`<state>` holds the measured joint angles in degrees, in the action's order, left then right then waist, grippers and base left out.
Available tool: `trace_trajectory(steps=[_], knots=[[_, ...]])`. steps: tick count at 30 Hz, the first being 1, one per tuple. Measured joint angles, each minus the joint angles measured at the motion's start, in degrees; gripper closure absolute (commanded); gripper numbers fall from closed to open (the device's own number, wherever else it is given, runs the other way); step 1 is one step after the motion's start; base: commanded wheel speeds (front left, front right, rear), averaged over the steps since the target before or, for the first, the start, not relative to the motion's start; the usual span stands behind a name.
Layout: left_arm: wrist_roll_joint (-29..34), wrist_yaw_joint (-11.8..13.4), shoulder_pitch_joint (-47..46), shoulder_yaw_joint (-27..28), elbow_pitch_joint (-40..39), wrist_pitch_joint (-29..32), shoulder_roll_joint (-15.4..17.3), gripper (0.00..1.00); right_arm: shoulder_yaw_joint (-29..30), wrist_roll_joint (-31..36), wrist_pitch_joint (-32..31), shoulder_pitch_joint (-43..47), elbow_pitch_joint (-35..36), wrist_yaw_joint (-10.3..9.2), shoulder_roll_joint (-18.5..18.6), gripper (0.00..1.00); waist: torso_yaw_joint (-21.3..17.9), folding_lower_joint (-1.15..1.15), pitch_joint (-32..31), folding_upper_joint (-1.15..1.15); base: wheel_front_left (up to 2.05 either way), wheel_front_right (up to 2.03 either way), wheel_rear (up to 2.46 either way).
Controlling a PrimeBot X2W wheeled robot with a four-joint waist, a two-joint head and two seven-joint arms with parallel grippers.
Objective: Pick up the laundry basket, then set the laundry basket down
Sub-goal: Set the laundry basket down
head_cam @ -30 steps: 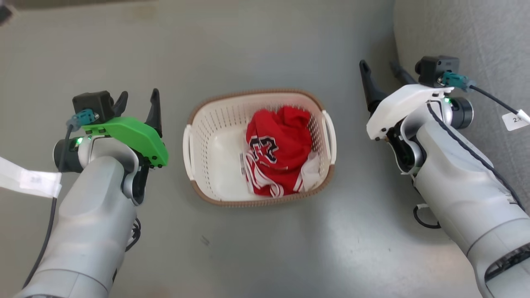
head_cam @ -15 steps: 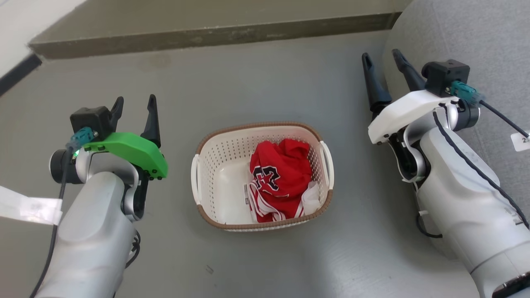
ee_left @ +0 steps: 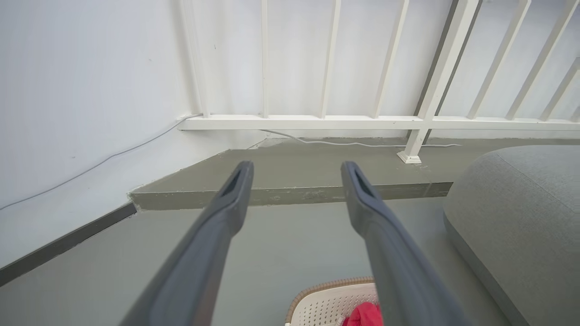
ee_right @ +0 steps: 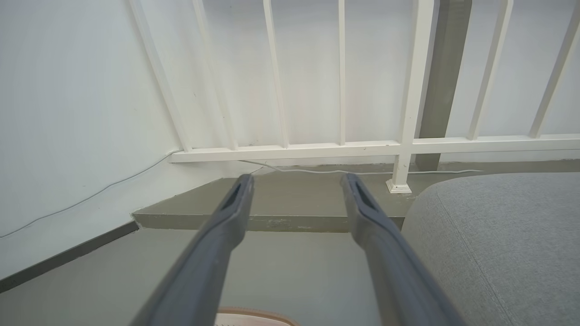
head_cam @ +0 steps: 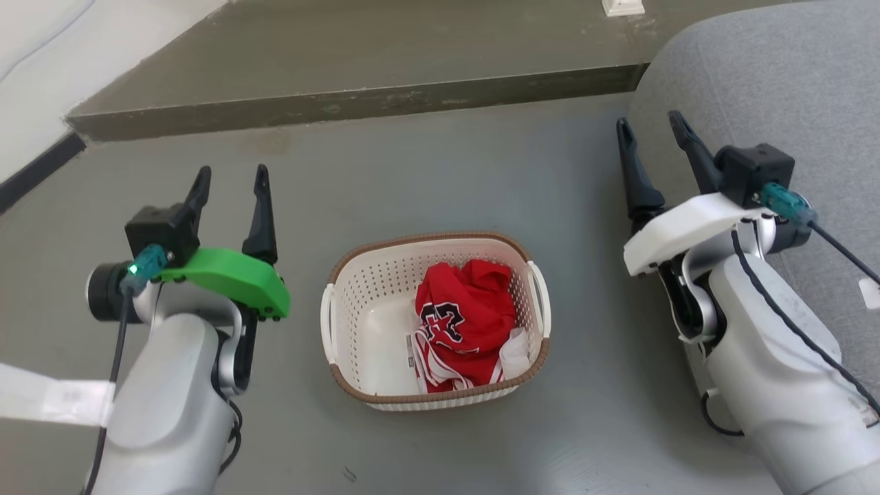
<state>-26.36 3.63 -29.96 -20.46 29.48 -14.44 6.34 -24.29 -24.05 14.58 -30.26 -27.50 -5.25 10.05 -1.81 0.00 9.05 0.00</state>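
Note:
The cream-white laundry basket [head_cam: 357,323] with a brown woven rim stands on the grey floor between my arms, holding a crumpled red jersey [head_cam: 464,320]. My left gripper [head_cam: 232,180] hovers open to the basket's left, nothing between its fingers. My right gripper [head_cam: 652,134] is open to the basket's right, beside the grey cushion. The left wrist view catches the basket's far rim [ee_left: 331,286] at the bottom edge, under the open left gripper [ee_left: 297,168]. In the right wrist view the open right gripper [ee_right: 297,182] points at the railing, with the basket rim [ee_right: 253,314] just showing below.
A large grey cushion [head_cam: 770,89] fills the right side, close to my right arm. A raised concrete step [head_cam: 357,103] runs across the back, topped by a white railing [ee_left: 326,122] and a cable [ee_left: 353,144]. A white wall with dark baseboard [head_cam: 34,172] stands at the left.
The head camera has tilted up, so the basket sits lower and smaller in view and the step has appeared. Both grippers stay open beside the basket, which has not moved on the floor.

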Motion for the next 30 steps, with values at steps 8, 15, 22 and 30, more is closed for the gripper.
trace_trajectory(steps=[8, 15, 22, 30], knots=[[2.42, 0.69, 6.53, 0.59, -5.39, 0.00, -0.09, 0.00, 2.31, 1.71, 0.00, 6.16, 3.68, -0.54, -0.07, 0.00, 0.14, 0.00, -2.04, 0.00, 0.00, 0.00, 0.00], [3.45, 1.18, 13.05, 1.11, -8.21, 0.00, -0.52, 0.00, 3.91, 3.04, 0.00, 11.53, 5.84, -0.99, -0.57, 0.00, 0.22, 0.00, -3.99, 0.00, 0.00, 0.00, 0.00], [3.94, 1.35, 17.57, 0.99, -11.00, 0.01, -1.48, 0.00, 5.48, 3.83, 0.00, 16.94, 7.42, -1.37, -0.79, 0.00, 0.66, 0.00, -5.76, 0.00, 0.00, 0.00, 0.00], [5.12, 1.44, 22.62, 1.19, -13.06, 0.01, -1.57, 0.00, 6.03, 4.97, 0.00, 21.70, 9.07, -1.41, -1.53, 0.00, 1.13, 0.00, -7.76, 0.00, 0.00, 0.00, 0.00]])
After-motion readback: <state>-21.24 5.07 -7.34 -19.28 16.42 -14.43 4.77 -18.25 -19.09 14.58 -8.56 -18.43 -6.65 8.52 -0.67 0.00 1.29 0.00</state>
